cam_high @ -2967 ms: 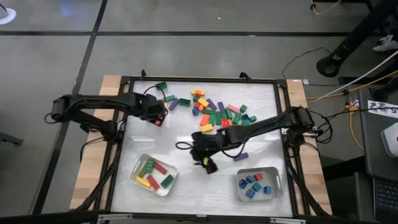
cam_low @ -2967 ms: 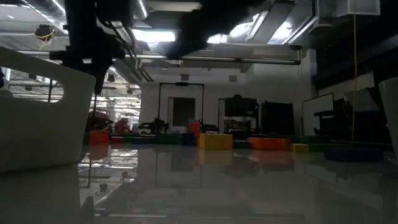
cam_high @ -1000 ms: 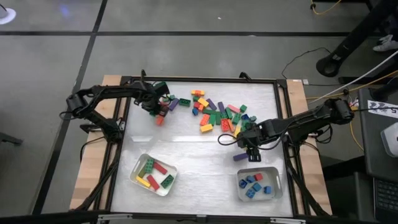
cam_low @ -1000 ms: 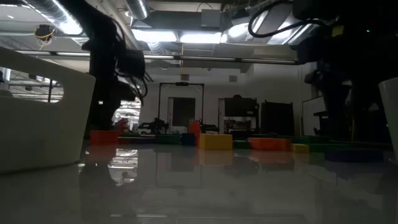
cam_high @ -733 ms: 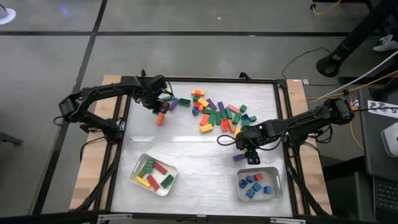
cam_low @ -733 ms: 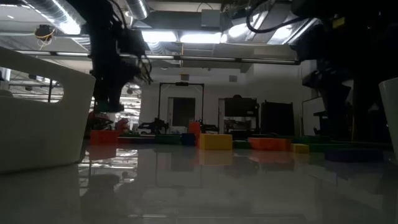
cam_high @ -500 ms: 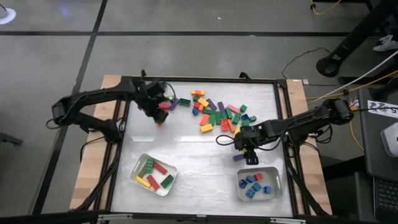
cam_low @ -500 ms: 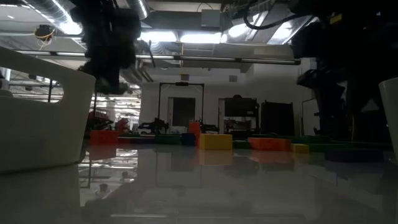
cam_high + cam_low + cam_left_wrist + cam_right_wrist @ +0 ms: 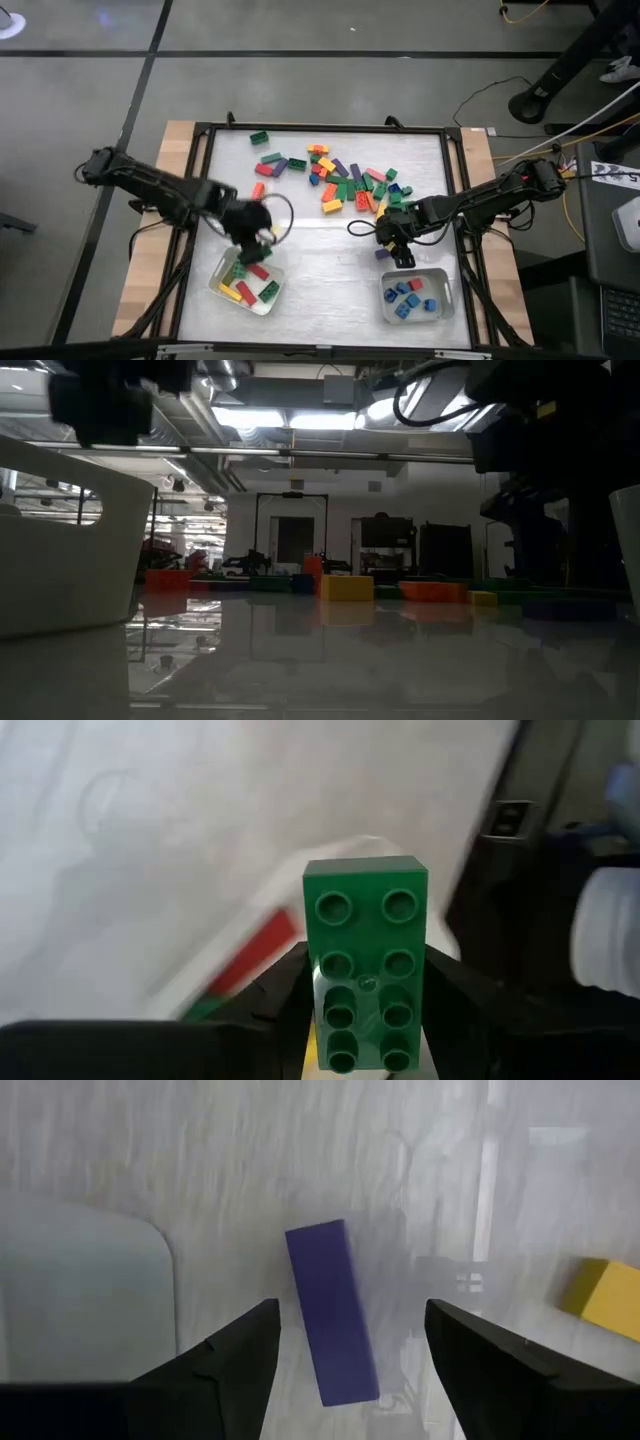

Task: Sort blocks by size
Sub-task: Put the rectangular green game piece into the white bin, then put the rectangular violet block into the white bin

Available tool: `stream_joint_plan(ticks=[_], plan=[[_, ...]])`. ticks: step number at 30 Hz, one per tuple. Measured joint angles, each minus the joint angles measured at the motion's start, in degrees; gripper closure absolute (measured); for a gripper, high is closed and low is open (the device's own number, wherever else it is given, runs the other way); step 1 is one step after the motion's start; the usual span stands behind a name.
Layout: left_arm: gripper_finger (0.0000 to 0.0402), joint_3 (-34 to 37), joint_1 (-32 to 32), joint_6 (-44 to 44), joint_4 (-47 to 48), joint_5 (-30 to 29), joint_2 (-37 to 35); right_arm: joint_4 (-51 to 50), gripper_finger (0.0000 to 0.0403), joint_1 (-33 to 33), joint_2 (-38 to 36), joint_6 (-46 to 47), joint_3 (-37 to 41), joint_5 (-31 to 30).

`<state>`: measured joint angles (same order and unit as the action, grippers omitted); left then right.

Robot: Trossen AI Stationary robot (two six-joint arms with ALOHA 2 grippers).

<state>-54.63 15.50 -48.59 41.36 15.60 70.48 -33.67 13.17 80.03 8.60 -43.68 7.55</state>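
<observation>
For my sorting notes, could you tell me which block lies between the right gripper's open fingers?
The long purple block, lying on its side and alone on the table between the right gripper fingers, untouched; the other loose blocks sit piled farther off.

Two trays [image 9: 225, 290] near front edge, loose blocks [image 9: 345, 182] behind them.

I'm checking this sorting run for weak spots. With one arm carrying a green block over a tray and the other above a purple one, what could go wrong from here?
The left hand grips the long green block only at its near end, over the left tray; it could tip and land outside.

The purple block lies slanted between the right hand's open fingers, so closing may twist or push it away.

That purple block looks long, yet the nearby right tray holds small blocks: a mis-sort risk.
</observation>
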Motion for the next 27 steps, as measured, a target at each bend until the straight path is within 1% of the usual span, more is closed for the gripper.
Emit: stream_joint_plan(ticks=[2,5,9,11,16,23,27], plan=[[0.0252,0.00,4.42,-4.32,-2.19,-1.78,1.07,0.22,0.0152,0.00,0.00,0.00,0.00,0.00],[0.0246,0.00,10.13,-7.88,-3.86,-4.66,3.19,0.64,0.0152,0.00,0.00,0.00,0.00,0.00],[0.0243,0.00,14.73,-11.82,-3.73,-10.15,6.71,0.85,0.0152,0.00,0.00,0.01,0.00,0.00],[0.0242,0.00,15.63,-14.46,-3.82,-11.67,8.83,0.84,0.0152,0.00,0.00,0.02,0.00,0.02],[0.0233,0.00,16.49,-17.90,-4.91,-11.80,13.82,0.83,0.0152,0.00,0.00,0.02,0.00,0.02],[0.0214,0.00,16.49,-18.02,-8.02,-11.46,18.74,0.61,0.0152,0.00,0.00,0.04,0.00,0.02],[0.0207,0.00,16.33,-16.62,-8.52,-11.37,20.22,0.61,0.0152,0.00,0.00,0.04,0.00,0.07]])
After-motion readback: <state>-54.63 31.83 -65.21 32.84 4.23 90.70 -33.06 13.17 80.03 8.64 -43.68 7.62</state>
